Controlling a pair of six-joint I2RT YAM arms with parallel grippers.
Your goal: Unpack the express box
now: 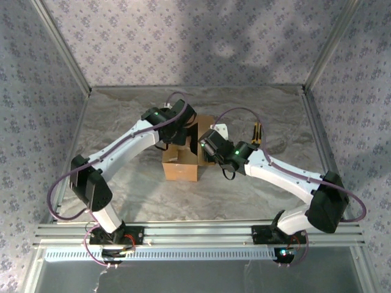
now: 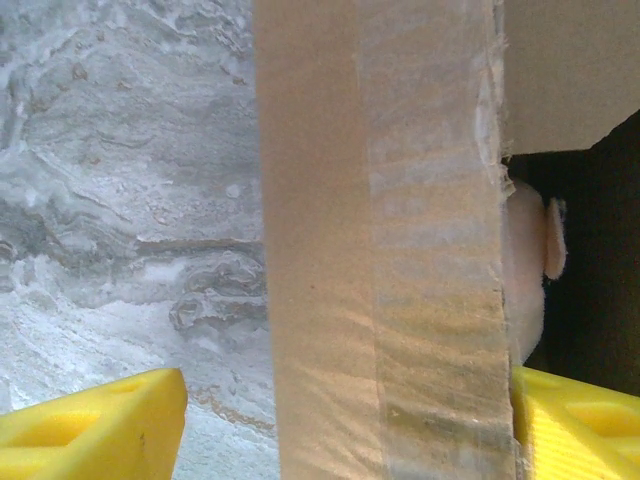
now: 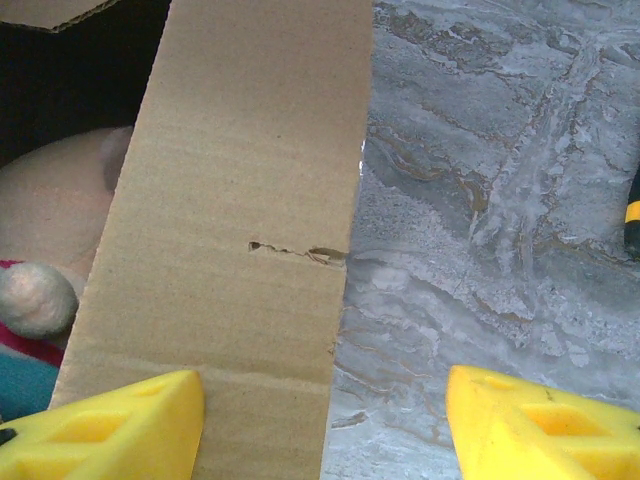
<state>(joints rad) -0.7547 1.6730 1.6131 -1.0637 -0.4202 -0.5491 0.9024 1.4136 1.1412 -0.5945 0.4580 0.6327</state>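
Item: express box (image 1: 181, 165), stood mid-table (image 1: 140, 189), plush doll (image 3: 45, 200) inside. My left claw (image 2: 335, 435) and right claw (image 3: 325, 425) gaped wide, each straddling a flap (image 2: 380, 250), clamping nothing. Step, I judged: spreading flaps. Next called for folding them outward.

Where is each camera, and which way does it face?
Top external: above and behind, looking down at table, express box, left arm, right arm.
Left wrist: on the left arm, looking past the left gripper at the box's taped flap.
Right wrist: on the right arm, looking past the right gripper at a plain flap.
Shared: both wrist views glimpse the plush doll.
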